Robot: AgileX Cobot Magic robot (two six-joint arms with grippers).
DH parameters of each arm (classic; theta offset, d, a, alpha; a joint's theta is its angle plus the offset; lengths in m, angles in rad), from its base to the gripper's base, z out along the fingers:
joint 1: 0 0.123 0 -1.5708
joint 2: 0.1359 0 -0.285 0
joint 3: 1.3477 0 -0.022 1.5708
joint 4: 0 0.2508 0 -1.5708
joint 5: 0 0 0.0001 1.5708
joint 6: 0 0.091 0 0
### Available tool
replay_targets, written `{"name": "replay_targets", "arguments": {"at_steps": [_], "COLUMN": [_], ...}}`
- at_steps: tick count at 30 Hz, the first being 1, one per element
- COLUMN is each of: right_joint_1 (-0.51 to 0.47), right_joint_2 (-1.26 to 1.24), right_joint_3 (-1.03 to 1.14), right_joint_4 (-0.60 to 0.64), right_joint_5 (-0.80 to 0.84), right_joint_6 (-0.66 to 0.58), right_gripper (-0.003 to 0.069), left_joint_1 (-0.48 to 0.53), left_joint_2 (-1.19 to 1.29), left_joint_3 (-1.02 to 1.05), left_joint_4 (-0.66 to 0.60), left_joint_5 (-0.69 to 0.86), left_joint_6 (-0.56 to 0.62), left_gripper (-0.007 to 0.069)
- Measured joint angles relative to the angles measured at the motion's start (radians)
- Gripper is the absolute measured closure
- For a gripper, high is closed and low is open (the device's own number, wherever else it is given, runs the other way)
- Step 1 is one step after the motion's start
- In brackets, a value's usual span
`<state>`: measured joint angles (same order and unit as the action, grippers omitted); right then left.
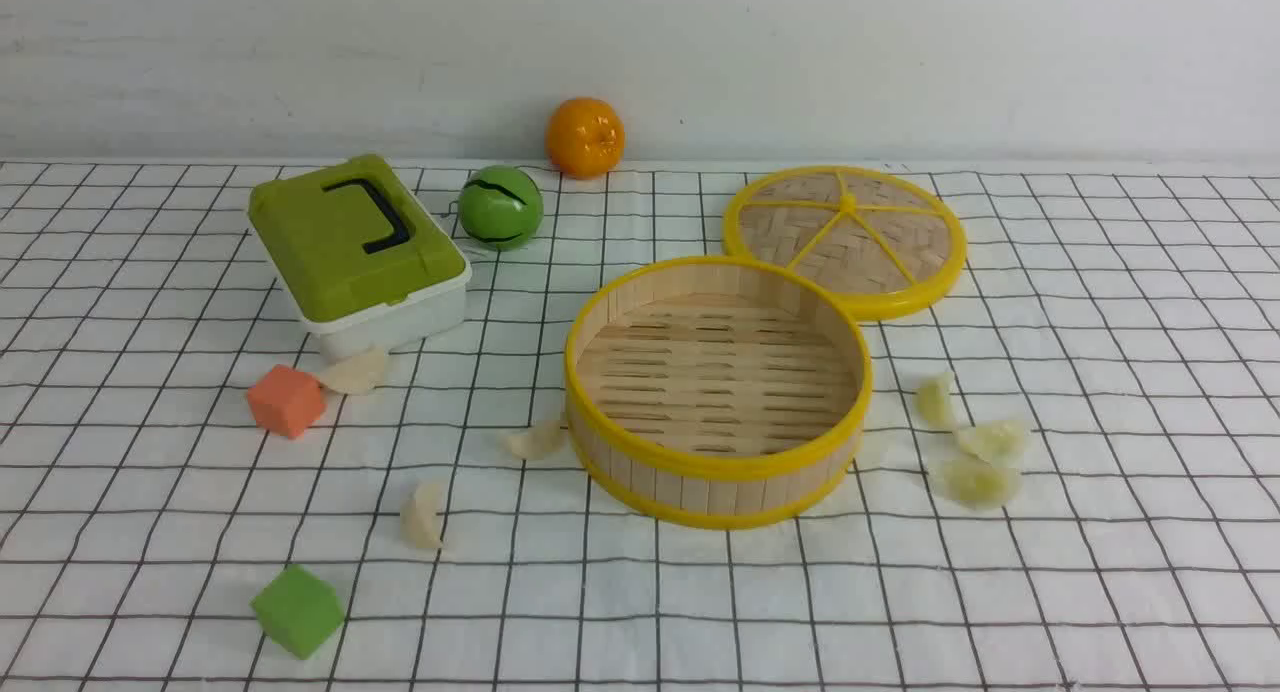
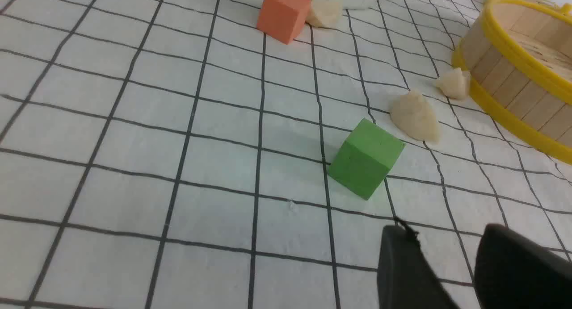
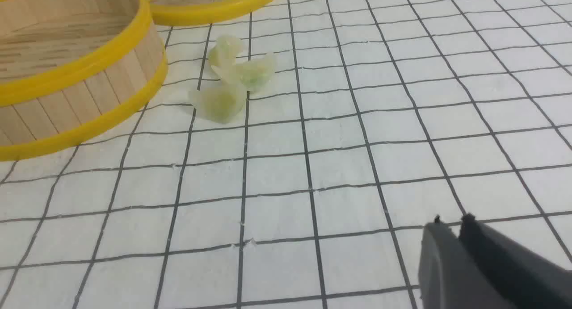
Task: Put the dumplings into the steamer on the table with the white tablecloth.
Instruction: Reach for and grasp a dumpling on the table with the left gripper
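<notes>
The left gripper (image 2: pixel 447 237) shows only its two dark fingers (image 2: pixel 402 264). They stand apart, with a clear gap between them, and they hold nothing. The right gripper (image 3: pixel 451 224) also shows just two dark fingers (image 3: pixel 491 264). These sit very close together, with only a thin slit between the tips, and hold nothing. Both grippers hang over the bench (image 2: pixel 134 121).

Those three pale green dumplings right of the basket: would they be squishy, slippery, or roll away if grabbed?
Probably light: the green dumplings are small beside the steamer. Their glossy, translucent skin suggests soft, maybe slippery plastic that could squirt out of a pinch. Rolling seems unlikely, since they lie flat and crescent-shaped on the tablecloth.
</notes>
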<state>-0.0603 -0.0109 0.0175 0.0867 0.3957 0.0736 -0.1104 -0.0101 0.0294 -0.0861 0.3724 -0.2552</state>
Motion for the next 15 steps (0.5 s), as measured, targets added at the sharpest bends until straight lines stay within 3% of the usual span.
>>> {"name": "replay_targets", "arguments": {"at_steps": [15], "right_joint_1": [0.000], "right_joint_2": [0.000], "right_joint_3": [0.000], "right_joint_4": [0.000], "right_joint_5": [0.000], "right_joint_6": [0.000], "right_gripper": [0.0582], "left_joint_1": [0.000], "left_joint_2": [0.000], "left_joint_3": [0.000], "left_joint_4": [0.007], "left_joint_5": [0.000], "left_joint_6": [0.000], "left_gripper": [0.0385]}}
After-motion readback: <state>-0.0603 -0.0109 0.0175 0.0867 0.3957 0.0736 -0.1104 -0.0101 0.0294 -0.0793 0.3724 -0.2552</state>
